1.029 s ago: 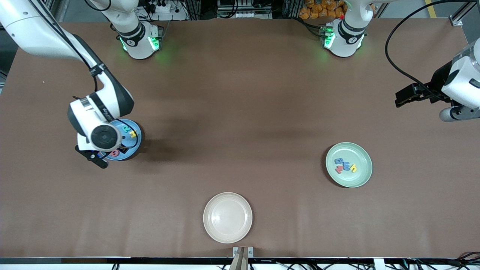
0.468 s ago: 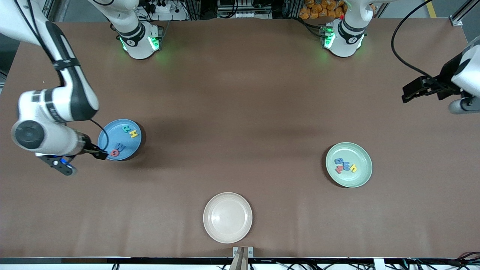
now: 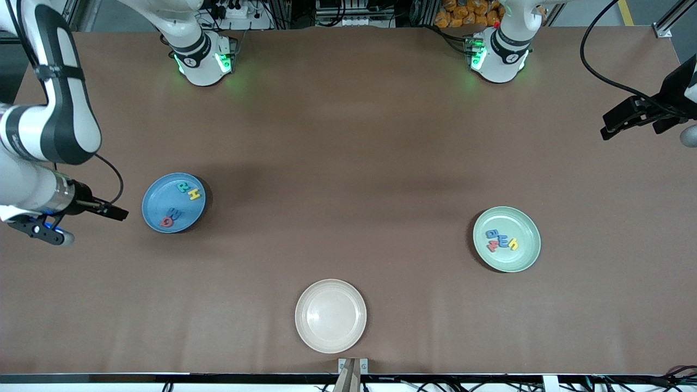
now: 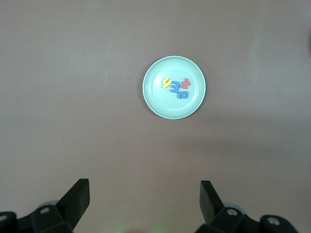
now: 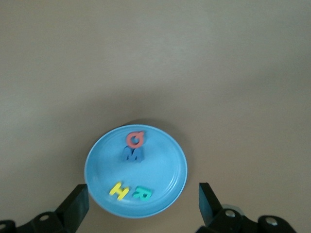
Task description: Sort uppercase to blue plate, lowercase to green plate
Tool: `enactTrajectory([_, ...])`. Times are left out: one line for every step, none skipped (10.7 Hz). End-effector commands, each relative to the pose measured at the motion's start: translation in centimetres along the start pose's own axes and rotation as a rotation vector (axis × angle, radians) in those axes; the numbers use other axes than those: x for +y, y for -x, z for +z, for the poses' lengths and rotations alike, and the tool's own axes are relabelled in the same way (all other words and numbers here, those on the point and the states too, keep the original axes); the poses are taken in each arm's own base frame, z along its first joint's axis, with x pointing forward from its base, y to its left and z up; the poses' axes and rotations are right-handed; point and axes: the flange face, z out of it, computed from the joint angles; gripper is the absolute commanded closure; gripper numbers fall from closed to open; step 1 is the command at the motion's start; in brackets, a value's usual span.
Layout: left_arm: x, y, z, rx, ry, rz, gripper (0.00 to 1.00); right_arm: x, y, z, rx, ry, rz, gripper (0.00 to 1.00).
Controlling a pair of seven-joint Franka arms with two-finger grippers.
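Looking at the blue plate (image 3: 173, 202), all four capitals sit in it: teal R (image 3: 182, 188), yellow H (image 3: 194, 194), blue M (image 3: 173, 213) and red Q (image 3: 165, 221). And the green plate (image 3: 507, 239) toward the left arm's end carries the lowercase letters (image 3: 501, 239) in a tight cluster, blue, red and yellow touching or nearly so. By my read, the sort is finished!

Right gripper (image 3: 111, 212) hangs over bare table just beside the blue plate, at the right arm's end, fingers spread wide and carrying nothing; its wrist view shows both fingers well apart with the plate between them below. Left gripper (image 3: 626, 117) is up over the table's edge at the left arm's end, also spread wide and empty, with the green plate well below in its wrist view.

What could spoil it from here? Little, I'd say. A low swing of the right arm across the blue plate could clip the rim and scatter the light foam letters; the cable looping off its wrist could drag too.

Brown matte table (image 3: 348, 136), plain and flat. A cream plate (image 3: 330, 316) sits empty nearest the camera. Arm bases glow green along the table's edge, with cabling and racks past them.
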Motion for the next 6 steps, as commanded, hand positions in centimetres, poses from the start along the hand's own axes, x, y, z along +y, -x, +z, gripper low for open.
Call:
enactTrajectory([-0.2, 0.6, 0.3, -0.003, -0.006, 0.004, 0.0, -0.2, 4.4, -3.1, 0.035, -0.04, -0.088, 0.0])
enactTrajectory([-0.2, 0.7, 0.4, -0.011, -0.004, 0.003, 0.0, 0.4, 5.1, -3.9, 0.043, -0.044, -0.13, 0.0])
enactTrajectory([-0.6, 0.7, 0.3, -0.014, -0.001, -0.004, 0.0, 2.0, 5.3, -5.1, 0.044, -0.046, -0.182, 0.0])
enactTrajectory([-0.9, 0.7, 0.3, -0.015, 0.0, -0.01, 0.0, 3.9, 5.2, -7.1, 0.053, -0.051, -0.214, 0.0])
enactTrajectory([-0.9, 0.7, 0.1, -0.012, -0.001, -0.01, 0.0, 4.4, 5.1, -9.3, 0.056, -0.049, -0.237, 0.0])
enactTrajectory([-1.2, 0.6, 0.0, -0.011, 0.0, -0.015, 0.0, 4.9, 4.8, -11.9, 0.065, -0.049, -0.231, 0.0])
